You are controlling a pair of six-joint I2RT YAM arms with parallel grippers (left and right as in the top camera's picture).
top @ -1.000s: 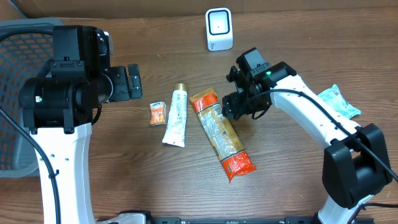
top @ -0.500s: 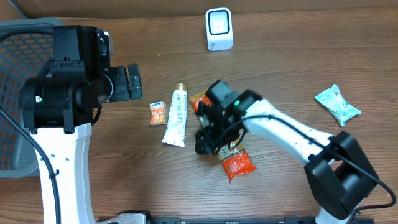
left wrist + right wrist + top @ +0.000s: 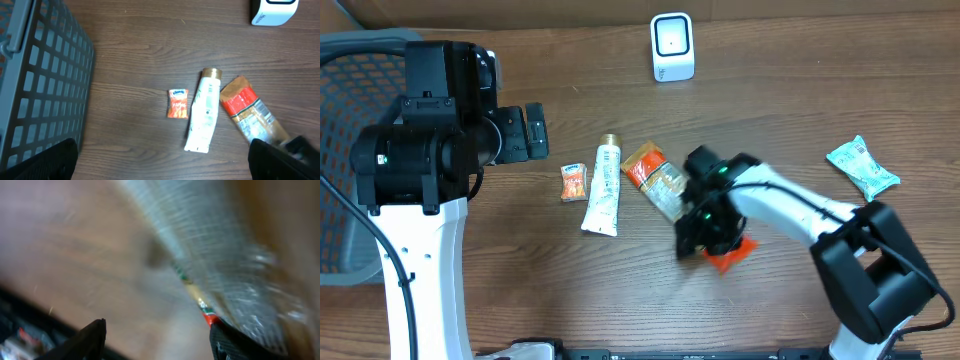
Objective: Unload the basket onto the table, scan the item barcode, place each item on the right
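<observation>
The right gripper (image 3: 157, 337) hangs over the snack packet (image 3: 655, 175), jaws apart, one finger against its side near the red end (nothing clamped, I judge). The packet lies flat, well apart from the scanner (image 3: 672, 47). The left gripper (image 3: 162, 150) gapes wide.

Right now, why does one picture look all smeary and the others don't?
Right wrist view: badly motion-blurred, so the snack packet is just shiny streaks with glare. Overhead view: mostly sharp, with only a slight smear at the packet's red end. Left wrist view: crisp, with the white tube and the basket clear and evenly lit.
</observation>
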